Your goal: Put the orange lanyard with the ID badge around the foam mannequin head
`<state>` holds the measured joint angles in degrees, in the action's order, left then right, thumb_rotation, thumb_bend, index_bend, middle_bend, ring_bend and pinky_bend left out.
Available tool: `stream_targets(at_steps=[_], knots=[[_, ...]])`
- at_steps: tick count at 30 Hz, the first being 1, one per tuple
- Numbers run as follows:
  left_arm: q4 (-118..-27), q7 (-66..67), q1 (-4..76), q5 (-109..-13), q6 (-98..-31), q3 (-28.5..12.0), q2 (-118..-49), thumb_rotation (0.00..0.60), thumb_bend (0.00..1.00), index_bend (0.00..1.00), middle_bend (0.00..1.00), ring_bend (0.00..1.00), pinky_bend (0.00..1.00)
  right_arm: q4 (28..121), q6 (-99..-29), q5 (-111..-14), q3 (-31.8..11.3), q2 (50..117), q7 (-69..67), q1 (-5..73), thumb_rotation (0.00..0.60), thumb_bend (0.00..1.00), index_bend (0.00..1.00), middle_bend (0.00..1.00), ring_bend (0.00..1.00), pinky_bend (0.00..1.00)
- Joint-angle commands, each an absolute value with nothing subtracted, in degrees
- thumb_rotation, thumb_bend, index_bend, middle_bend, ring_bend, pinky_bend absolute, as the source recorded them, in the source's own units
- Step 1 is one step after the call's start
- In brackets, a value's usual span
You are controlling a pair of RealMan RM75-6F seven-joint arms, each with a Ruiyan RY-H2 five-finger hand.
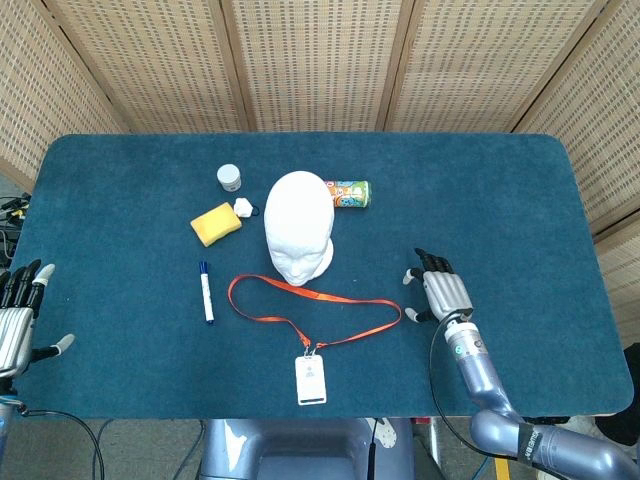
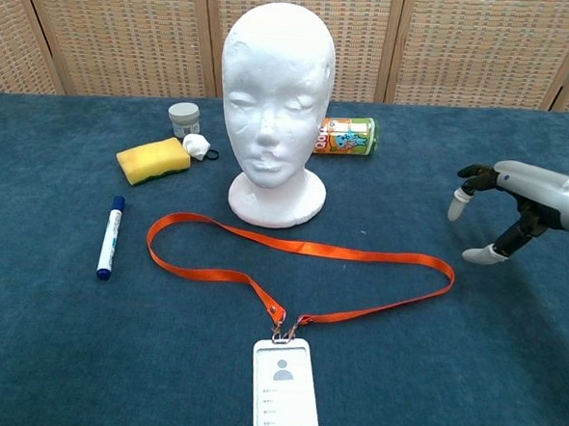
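The white foam mannequin head stands upright mid-table, face toward me. In front of it the orange lanyard lies flat in a long loop, its white ID badge nearest the front edge. My right hand hovers open just right of the loop's right end, fingers spread, touching nothing. My left hand is open at the table's front left edge, far from the lanyard, seen only in the head view.
A blue marker lies left of the lanyard. Behind it are a yellow sponge, a small white jar and a white clip. A green can lies behind the mannequin head.
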<state>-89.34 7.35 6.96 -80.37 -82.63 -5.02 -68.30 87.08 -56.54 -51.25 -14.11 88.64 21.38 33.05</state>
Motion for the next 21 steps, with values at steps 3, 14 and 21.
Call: stream_targets(at_steps=[3,14,21], knots=[[-89.21,7.43,7.06,-80.29,-82.47,-4.97,-68.37,0.600,0.00,0.00,0.00,0.00,0.00,87.53,-57.36,-48.26,-14.40,90.85,23.58,34.70,0.600,0.26,0.38,0.00,0.00,0.00],[-88.93,8.13,7.27,-80.13,-82.21,-4.83,-68.81,0.600,0.00,0.00,0.00,0.00,0.00,87.35,-59.32,-44.58,-14.26,93.81,27.34,36.73,0.600,0.28,0.39,0.00,0.00,0.00],[-88.82,7.41,7.26,-79.64,-82.25,-5.13,-68.61,0.600,0.00,0.00,0.00,0.00,0.00,84.24,-60.16,-42.52,-13.18,96.90,30.68,38.30,0.600,0.28,0.43,0.00,0.00,0.00]])
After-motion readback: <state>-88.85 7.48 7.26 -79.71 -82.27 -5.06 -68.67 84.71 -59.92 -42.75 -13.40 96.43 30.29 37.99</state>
